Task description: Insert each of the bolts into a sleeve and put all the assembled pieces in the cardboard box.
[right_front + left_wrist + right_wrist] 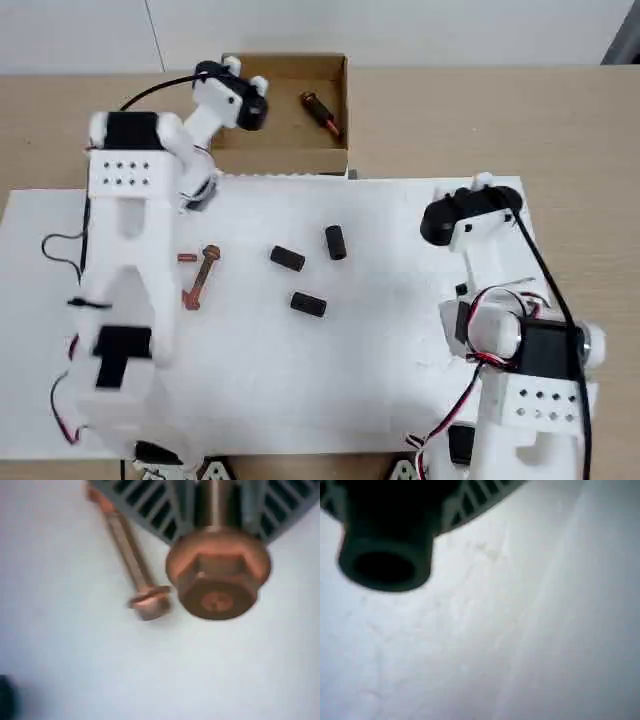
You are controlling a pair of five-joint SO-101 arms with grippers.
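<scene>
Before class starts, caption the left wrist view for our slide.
Left gripper clamps a copper bolt seen head-on; second bolt lies beside it on white sheet.

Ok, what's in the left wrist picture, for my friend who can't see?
A copper bolt sticks out of the grey tool, its six-sided head facing us up close. A second bolt lies on the white mat beside it.

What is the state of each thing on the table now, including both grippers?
left gripper: shut on the held bolt
held bolt: gripped, without sleeve
right gripper: shut on the held sleeve
held sleeve: gripped, bore empty
loose bolt: lying on the foam sheet, without sleeve
three loose sleeves: lying on their sides, no bolt sticking out
assembled piece: lying in the cardboard box
cardboard box: open
</scene>
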